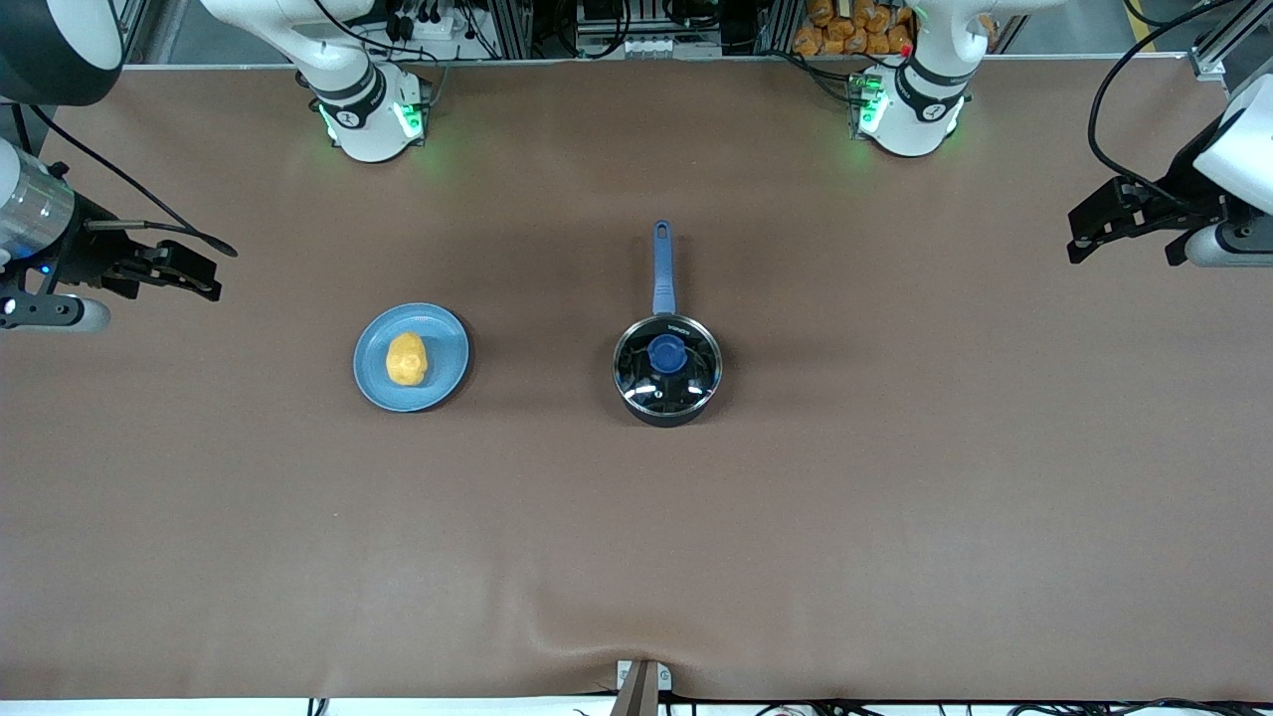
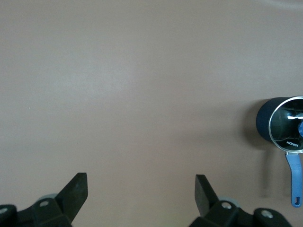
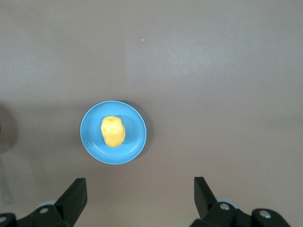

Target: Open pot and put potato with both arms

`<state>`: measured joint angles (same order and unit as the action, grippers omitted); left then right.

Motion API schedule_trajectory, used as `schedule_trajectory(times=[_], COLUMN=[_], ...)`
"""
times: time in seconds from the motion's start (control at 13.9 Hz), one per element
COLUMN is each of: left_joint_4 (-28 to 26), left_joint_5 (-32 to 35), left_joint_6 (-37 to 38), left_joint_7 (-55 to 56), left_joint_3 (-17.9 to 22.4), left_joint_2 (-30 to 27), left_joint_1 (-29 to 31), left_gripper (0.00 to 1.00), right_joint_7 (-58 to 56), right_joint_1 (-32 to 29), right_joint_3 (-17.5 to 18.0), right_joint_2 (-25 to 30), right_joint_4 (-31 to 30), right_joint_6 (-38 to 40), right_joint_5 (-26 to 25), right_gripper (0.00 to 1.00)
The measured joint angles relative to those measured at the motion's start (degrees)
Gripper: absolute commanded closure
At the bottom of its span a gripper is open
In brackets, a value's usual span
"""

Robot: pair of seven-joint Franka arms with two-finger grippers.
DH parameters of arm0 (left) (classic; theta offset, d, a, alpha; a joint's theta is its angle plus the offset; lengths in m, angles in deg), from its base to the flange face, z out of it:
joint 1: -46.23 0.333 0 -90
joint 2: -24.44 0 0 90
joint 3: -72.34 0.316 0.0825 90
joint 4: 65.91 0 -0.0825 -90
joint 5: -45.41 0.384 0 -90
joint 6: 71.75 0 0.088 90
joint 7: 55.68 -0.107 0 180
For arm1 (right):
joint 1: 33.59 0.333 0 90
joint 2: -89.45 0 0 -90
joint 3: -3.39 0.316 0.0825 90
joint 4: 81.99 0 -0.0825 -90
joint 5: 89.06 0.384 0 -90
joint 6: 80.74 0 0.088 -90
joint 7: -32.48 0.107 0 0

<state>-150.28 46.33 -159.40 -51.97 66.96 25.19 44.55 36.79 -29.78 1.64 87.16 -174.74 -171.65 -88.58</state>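
Observation:
The black pot (image 1: 664, 417) stands mid-table with its glass lid (image 1: 689, 384) and blue knob (image 1: 667, 353) on; its blue handle (image 1: 662, 267) points toward the robots' bases. The yellow potato (image 1: 407, 358) lies on a light-blue plate (image 1: 448, 348), beside the pot toward the right arm's end. My right gripper (image 1: 204, 273) is open and empty above the table at that end; its wrist view shows the potato (image 3: 113, 131) on the plate (image 3: 135, 135). My left gripper (image 1: 1079, 234) is open and empty at the left arm's end; its wrist view shows the pot (image 2: 263, 120) and lid (image 2: 286, 125).
A brown cover (image 1: 636, 557) spans the table. A metal clamp (image 1: 641, 686) sits at the edge nearest the front camera. Orange items (image 1: 855, 25) are piled off the table by the left arm's base (image 1: 910, 109).

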Motion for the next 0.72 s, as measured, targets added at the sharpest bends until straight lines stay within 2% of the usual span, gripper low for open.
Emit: schedule_trajectory(times=[0.43,0.72], left_joint_4=[0.3,0.1], left_joint_5=[-0.3,-2.8], left_joint_6=[0.0,0.1], left_joint_7=[-1.9,4.4], left_joint_3=[-0.1,-0.2], left_joint_2=[-0.1,-0.2], left_joint_1=[0.0,-0.2], left_gripper=[0.0,0.0], right_joint_7=[0.0,0.0], right_joint_1=[0.0,0.0], right_joint_3=[0.4,0.4], right_joint_2=[-2.3,-2.3], right_joint_4=[0.0,0.0], right_joint_6=[-1.0,-0.9], right_joint_5=[0.1,0.1], right_gripper=[0.0,0.0])
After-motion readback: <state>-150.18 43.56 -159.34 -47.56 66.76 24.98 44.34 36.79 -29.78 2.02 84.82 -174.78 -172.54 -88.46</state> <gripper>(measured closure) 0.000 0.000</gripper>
